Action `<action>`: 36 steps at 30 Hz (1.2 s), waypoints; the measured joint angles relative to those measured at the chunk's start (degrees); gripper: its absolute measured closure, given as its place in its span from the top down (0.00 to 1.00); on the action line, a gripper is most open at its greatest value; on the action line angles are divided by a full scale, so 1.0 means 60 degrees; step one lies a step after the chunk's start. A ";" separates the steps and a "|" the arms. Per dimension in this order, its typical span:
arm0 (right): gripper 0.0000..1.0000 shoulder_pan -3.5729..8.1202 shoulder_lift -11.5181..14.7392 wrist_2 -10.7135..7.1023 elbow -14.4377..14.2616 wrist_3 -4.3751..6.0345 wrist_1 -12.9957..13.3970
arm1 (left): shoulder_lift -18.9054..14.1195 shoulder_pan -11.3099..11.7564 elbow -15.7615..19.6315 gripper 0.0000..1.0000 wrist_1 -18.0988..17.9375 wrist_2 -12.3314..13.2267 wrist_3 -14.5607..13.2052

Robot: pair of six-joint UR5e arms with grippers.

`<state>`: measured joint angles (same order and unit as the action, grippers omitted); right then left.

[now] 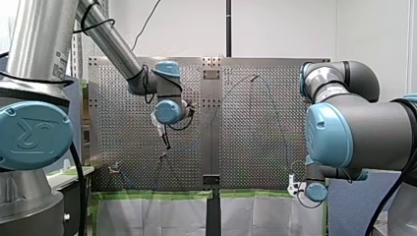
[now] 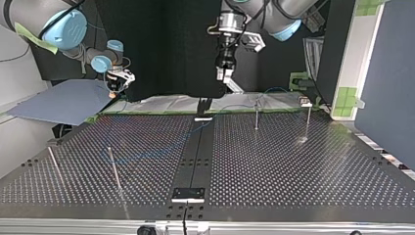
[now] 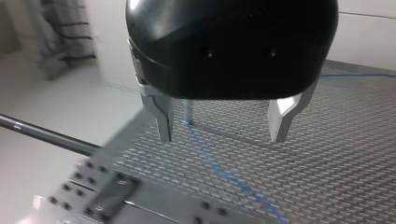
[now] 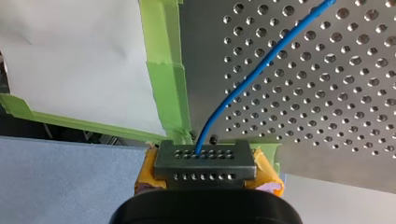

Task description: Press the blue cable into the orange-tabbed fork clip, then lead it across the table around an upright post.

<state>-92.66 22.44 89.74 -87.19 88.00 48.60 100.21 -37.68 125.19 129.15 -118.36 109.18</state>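
Note:
The blue cable point(image 4: 252, 77) runs over the perforated table and ends between the yellow pads of my right gripper point(image 4: 205, 156), which is shut on it just off the table's edge. In the top view that gripper point(image 2: 115, 85) hangs at the far left, with the cable point(image 2: 161, 152) trailing faintly across the plate. My left gripper point(image 3: 223, 135) hovers above the table with its metal fingers point(image 3: 163, 121) wide apart. The cable point(image 3: 219, 170) passes beneath them, untouched. A small clip fixture point(image 2: 305, 102) sits at the far right edge; its tab colour is unclear.
Thin upright posts point(image 2: 256, 115) point(image 2: 308, 120) stand at the top view's far right, two more point(image 2: 113, 166) point(image 2: 54, 164) at its near left. A dark seam strip point(image 2: 195, 156) divides the table. Green tape point(image 4: 163, 60) lines the edge by my right gripper.

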 joint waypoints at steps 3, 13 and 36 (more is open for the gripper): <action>0.00 0.0002 0.0002 0.0000 0.0019 0.0000 0.0001 | 0.0308 0.0031 0.0310 1.00 -0.0181 0.0099 0.0022; 0.00 0.0000 0.0003 0.0000 0.0034 0.0007 0.0009 | 0.0584 0.0133 0.1307 1.00 -0.0288 0.0327 -0.0080; 0.00 -0.0077 0.0020 -0.0102 0.0050 -0.0008 0.0001 | 0.0591 0.0589 0.2300 1.00 -0.0686 0.1245 -0.0974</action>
<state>-93.12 22.56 89.13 -86.88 87.95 48.61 103.75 -34.15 138.98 125.04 -110.89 103.34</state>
